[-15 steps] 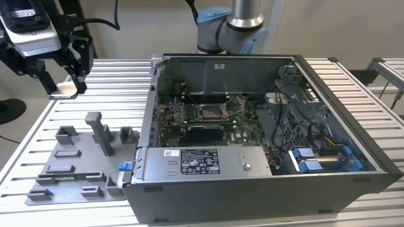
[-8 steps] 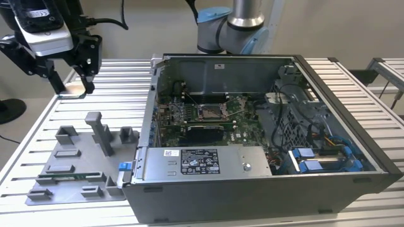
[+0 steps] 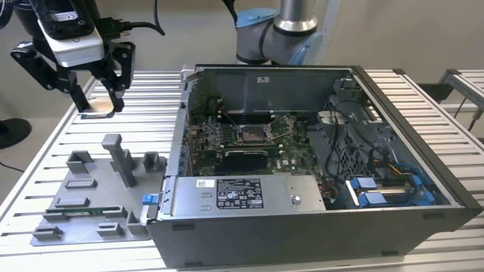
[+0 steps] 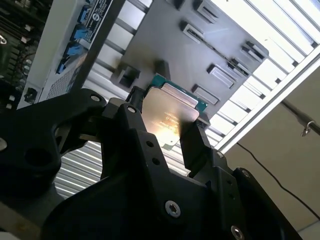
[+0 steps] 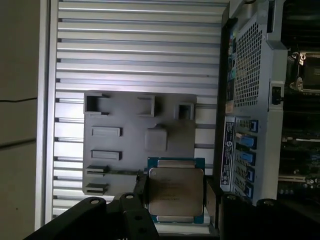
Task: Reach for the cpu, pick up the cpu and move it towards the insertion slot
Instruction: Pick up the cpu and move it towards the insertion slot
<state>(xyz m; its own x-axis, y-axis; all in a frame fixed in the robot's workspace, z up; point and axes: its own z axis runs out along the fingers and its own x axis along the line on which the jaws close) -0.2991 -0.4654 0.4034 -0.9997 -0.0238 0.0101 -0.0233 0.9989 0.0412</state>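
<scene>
At the exterior view's left, the end effector hangs over the slatted metal worktop. Its two black fingers point down and are closed on the cpu, which shows as a thin flat sliver between the tips. In both wrist views the grip is plainer. The cpu lies flat with its silvery top facing the cameras and its green rim showing along the edges. A black finger presses against each of two opposite sides.

Below the end effector in the exterior view, nearer the camera, the grey plastic tray rests on the worktop. It carries upright posts and shallow rectangular recesses. A long green memory stick lies in one of them. The cpu is held up clear of this tray.

Further to the exterior view's right stands the open computer case, just beside the tray. The insertion slot sits on the green board inside it, a silver square frame with a dark centre. The cpu is well apart from the slot, outside the case wall. Behind the case rises the arm's grey and blue base.
</scene>
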